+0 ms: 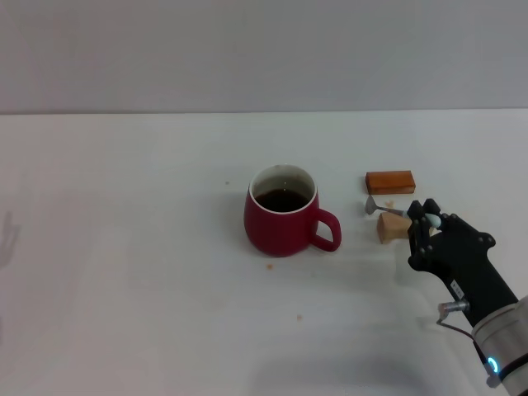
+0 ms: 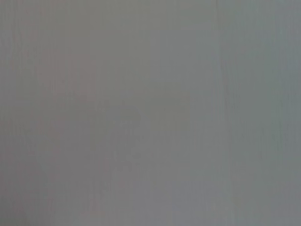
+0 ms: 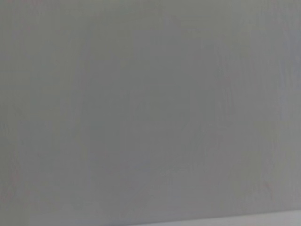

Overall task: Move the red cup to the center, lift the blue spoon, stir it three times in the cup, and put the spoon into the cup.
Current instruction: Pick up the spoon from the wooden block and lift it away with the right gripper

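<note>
The red cup stands upright near the middle of the white table in the head view, holding dark liquid, its handle pointing toward my right arm. The blue spoon lies to the right of the cup, its grey bowl toward the cup and its pale blue handle end between my right gripper's fingers. My right gripper is shut on that handle, low over the table. The left gripper is out of view. Both wrist views show only a plain grey surface.
An orange-brown wooden block lies just behind the spoon. A tan wooden block sits right under the spoon's shaft, next to my right gripper. A few small brown specks dot the table near the cup.
</note>
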Robot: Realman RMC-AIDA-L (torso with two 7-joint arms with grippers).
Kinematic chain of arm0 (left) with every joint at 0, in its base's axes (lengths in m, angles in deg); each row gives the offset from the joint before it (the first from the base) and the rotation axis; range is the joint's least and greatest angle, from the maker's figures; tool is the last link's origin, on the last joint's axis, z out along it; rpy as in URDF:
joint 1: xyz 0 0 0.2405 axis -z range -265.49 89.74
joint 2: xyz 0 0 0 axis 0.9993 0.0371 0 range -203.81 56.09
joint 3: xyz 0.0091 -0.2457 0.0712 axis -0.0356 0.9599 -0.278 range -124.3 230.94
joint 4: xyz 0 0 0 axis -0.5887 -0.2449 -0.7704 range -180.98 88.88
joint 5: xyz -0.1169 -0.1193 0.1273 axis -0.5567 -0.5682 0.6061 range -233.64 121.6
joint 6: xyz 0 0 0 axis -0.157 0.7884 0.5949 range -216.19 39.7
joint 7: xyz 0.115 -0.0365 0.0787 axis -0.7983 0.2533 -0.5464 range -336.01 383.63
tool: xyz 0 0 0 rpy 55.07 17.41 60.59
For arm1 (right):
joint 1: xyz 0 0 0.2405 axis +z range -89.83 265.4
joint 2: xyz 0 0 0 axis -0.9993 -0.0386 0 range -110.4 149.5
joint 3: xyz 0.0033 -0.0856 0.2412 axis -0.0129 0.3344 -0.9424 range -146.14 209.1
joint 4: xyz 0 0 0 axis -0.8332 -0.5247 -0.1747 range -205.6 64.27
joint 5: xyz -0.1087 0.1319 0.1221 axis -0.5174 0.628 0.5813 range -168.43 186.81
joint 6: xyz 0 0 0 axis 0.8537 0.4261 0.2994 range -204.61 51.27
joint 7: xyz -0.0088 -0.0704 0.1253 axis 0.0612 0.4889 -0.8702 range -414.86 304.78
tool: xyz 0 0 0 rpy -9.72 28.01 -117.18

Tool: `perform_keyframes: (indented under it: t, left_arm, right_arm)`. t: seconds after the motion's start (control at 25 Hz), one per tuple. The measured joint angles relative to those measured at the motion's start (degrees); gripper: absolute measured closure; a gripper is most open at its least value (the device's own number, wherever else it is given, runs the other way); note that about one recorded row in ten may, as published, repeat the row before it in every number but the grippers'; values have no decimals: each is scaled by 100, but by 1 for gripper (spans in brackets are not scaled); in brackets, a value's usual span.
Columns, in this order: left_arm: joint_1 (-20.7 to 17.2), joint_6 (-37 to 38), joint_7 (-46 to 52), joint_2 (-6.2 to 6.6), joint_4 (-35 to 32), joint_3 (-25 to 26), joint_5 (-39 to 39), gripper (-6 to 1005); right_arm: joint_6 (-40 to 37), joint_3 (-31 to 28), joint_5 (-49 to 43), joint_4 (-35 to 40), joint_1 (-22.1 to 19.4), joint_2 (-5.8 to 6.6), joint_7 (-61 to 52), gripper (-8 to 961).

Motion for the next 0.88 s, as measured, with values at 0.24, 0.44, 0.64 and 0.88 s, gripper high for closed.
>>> perform_keyframes:
  t: [0.24,0.44,0.64,0.88]
  left_arm:
    - [-12,0,0,0,22,0,-3,152]
    - [-20,0,0,0,29,0,0,152]
    - [-21,0,1,-9,29,0,9,152]
    - [-32,-1,1,-9,24,0,7,152]
  right_arm:
    - [-70,-59,-6,-36,39,1,292,813]
    - [-258,-100,-6,-50,97,-1,360,818]
    - [-401,-144,-6,-182,137,54,385,819]
    - [-410,-155,-149,-789,70,272,407,820]
